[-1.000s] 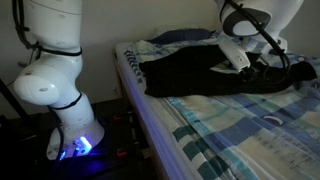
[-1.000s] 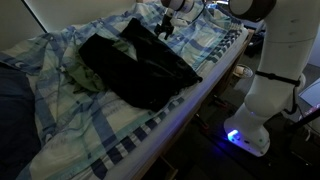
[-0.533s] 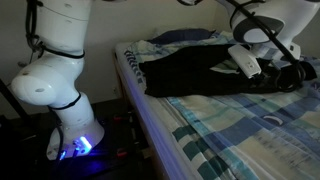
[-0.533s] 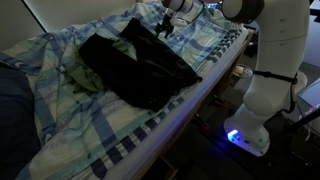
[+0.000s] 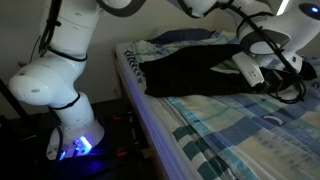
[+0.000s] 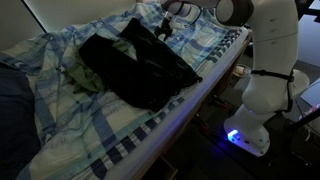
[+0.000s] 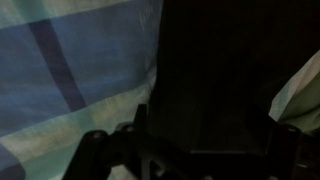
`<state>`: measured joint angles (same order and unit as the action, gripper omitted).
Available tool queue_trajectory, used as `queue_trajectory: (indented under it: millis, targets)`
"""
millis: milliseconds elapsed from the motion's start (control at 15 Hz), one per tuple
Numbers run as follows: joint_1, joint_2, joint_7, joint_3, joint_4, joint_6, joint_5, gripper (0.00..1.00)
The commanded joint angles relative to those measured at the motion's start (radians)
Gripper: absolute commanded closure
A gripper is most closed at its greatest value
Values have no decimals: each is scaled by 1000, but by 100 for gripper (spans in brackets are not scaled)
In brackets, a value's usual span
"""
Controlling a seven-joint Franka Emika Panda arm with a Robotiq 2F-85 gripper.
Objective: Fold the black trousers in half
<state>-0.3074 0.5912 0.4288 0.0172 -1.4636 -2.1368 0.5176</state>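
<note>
1. Black trousers lie spread out mostly flat on the blue-and-white plaid bedsheet that covers the surface, close to its near edge.
2. In an exterior view the black trousers run diagonally across the sheet, with a greenish patch of cloth beside them.
3. Your tool is down at the long outer edge of one trouser leg, partway along it; you see it there in both exterior views.
4. In the wrist view, dark fabric fills most of the frame, with plaid sheet to its left.
5. The tool's jaws are wide open, not pinching cloth.
6. A dark blue pillow lies beyond the trousers.
</note>
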Motion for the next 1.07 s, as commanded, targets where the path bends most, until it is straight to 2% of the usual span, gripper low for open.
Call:
queue_trajectory:
  millis: [0, 467, 1000]
  targets:
    - [-33, 47, -8, 28, 89, 76, 9, 0]
    - [-62, 97, -18, 52, 153, 144, 31, 0]
    - [-62, 81, 15, 87, 111, 126, 112, 0]
